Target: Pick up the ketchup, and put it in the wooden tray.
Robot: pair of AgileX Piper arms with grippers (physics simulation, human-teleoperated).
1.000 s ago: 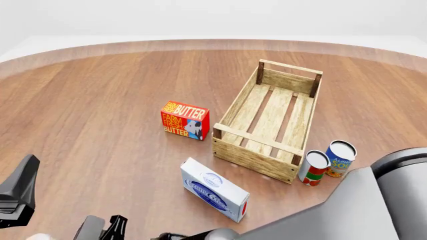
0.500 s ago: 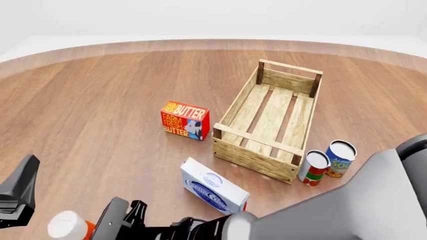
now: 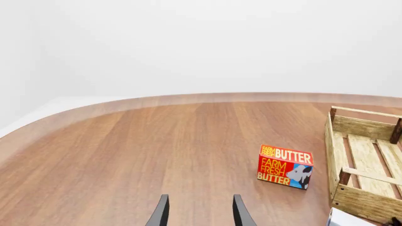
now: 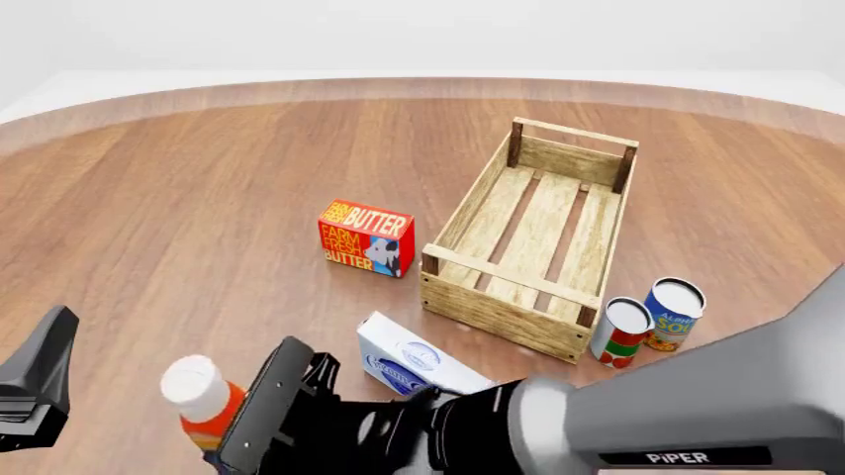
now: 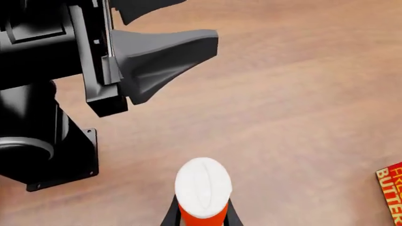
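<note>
The ketchup, an orange-red bottle with a white cap, is held upright above the table's near left part. My right gripper is shut on its body below the cap. In the right wrist view the ketchup stands between the two fingers. The wooden tray lies right of centre, further out, with nothing in it; its near end also shows in the left wrist view. My left gripper is open over bare table, with nothing between its fingers.
A red butter box stands left of the tray. A white-and-blue carton lies just in front of the tray, close to my right gripper. A red-green-white can and a blue can stand at the tray's near right corner. My left arm sits at the left edge.
My right gripper has risen and moved forward with the ketchup, so the bottle's cap and upper body now show fully. The left arm has not moved.
</note>
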